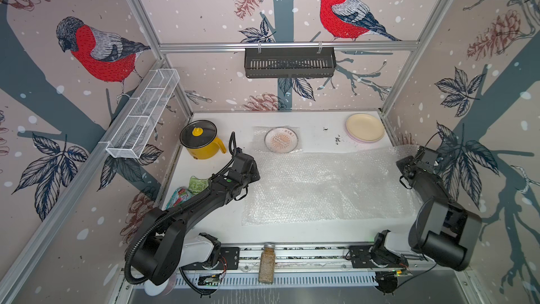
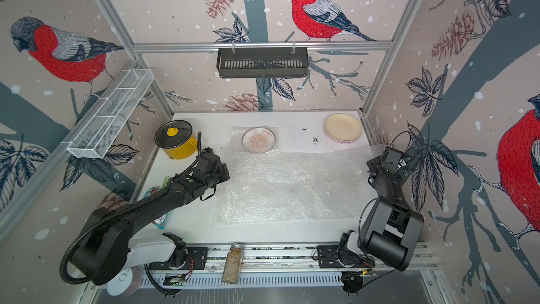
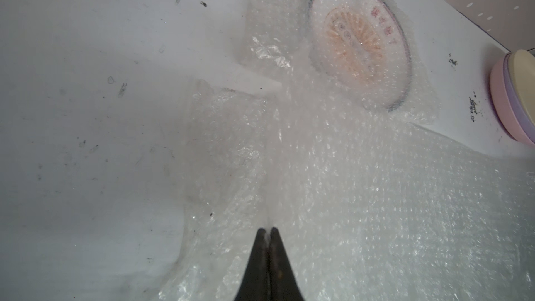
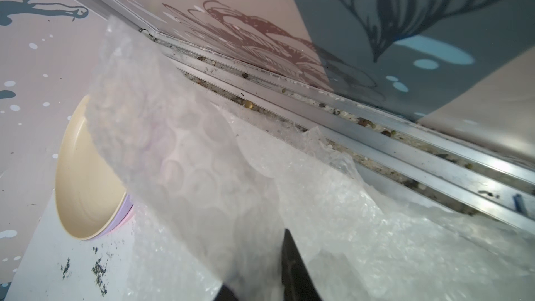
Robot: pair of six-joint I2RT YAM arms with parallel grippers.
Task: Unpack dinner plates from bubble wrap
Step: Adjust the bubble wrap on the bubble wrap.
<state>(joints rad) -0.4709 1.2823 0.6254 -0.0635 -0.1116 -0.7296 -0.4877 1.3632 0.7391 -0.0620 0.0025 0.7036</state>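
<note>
A large sheet of bubble wrap [image 1: 327, 188] [image 2: 292, 188] lies spread over the middle and right of the table. My left gripper [image 3: 269, 230] is shut on its left edge, with a sliver of wrap pinched between the tips. My right gripper [image 4: 267, 235] is at the sheet's far right corner, which stands lifted. Its jaws are apart, and wrap drapes between them and hides one fingertip. The sunburst dinner plate [image 1: 281, 140] [image 3: 359, 44] lies at the back under a smaller piece of wrap. A cream plate tops a lilac and a pink one in a bare stack [image 1: 365, 127] [image 4: 86, 175] at the back right.
A yellow pot with a black glass lid [image 1: 201, 141] stands at the back left. Snack bags [image 1: 190, 190] lie under the left arm. A spice jar [image 1: 266, 263] lies on the front rail. The right wall's metal rail [image 4: 376, 128] runs close beside the right gripper.
</note>
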